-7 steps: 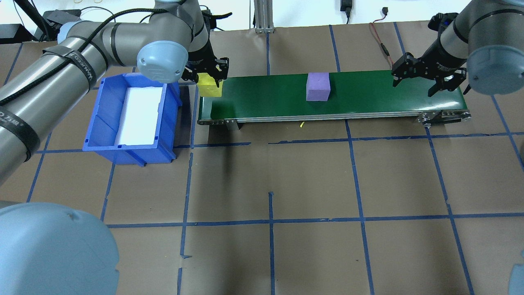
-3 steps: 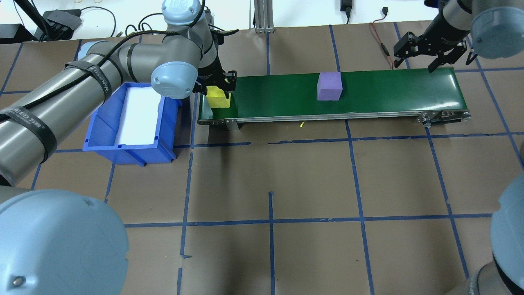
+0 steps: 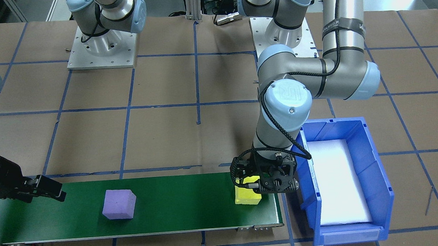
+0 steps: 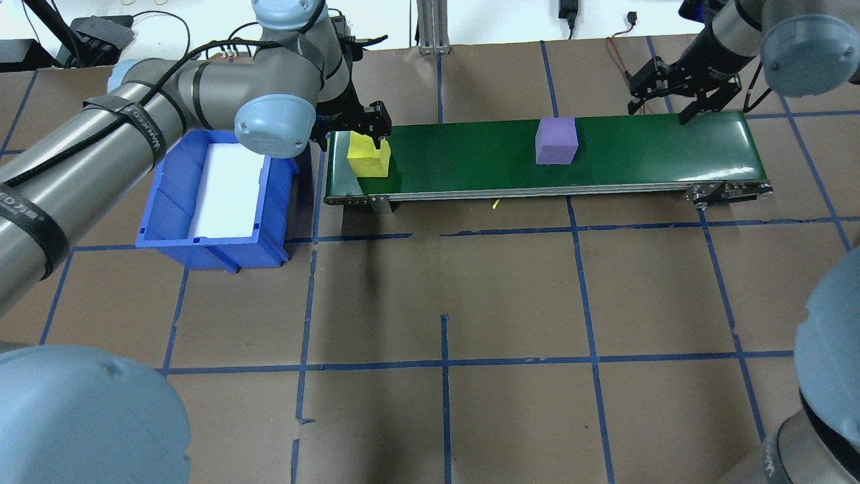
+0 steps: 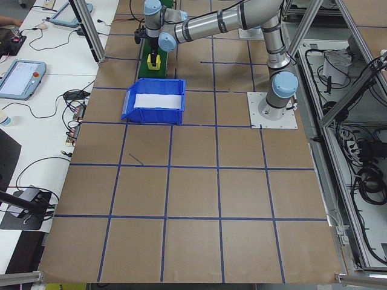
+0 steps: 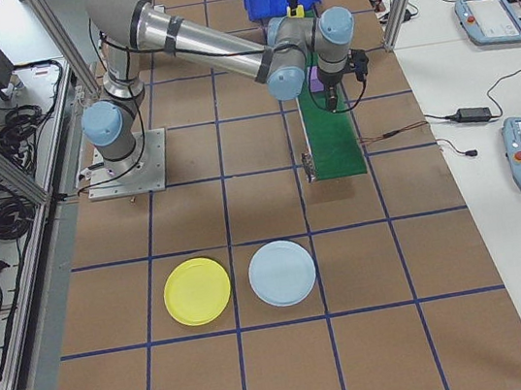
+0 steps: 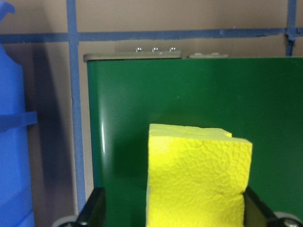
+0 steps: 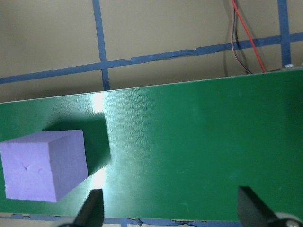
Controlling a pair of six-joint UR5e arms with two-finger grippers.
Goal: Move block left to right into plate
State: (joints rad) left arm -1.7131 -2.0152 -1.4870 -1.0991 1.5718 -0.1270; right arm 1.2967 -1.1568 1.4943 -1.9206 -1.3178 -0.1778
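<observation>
A yellow foam block [image 4: 368, 156] rests on the left end of the green conveyor belt [image 4: 638, 151]. My left gripper [image 4: 355, 133] hovers just over it, open. In the left wrist view the block [image 7: 196, 179] sits between the spread fingers, with a gap on its left side. A purple block [image 4: 556, 141] stands further right on the belt. My right gripper [image 4: 661, 112] hangs open and empty over the belt's far edge, to the right of the purple block [image 8: 45, 165]. The yellow plate [image 6: 196, 291] shows only in the exterior right view, on the table beyond the belt's end.
A blue bin [image 4: 175, 195] with a white liner stands just left of the belt. A light blue plate [image 6: 282, 272] lies beside the yellow one. A red cable [image 4: 621, 64] runs behind the belt's right end.
The left gripper carried the yellow block from the belt's left tip further onto the belt and opened. The purple block travelled right. The right gripper moved left and towards the far edge.
</observation>
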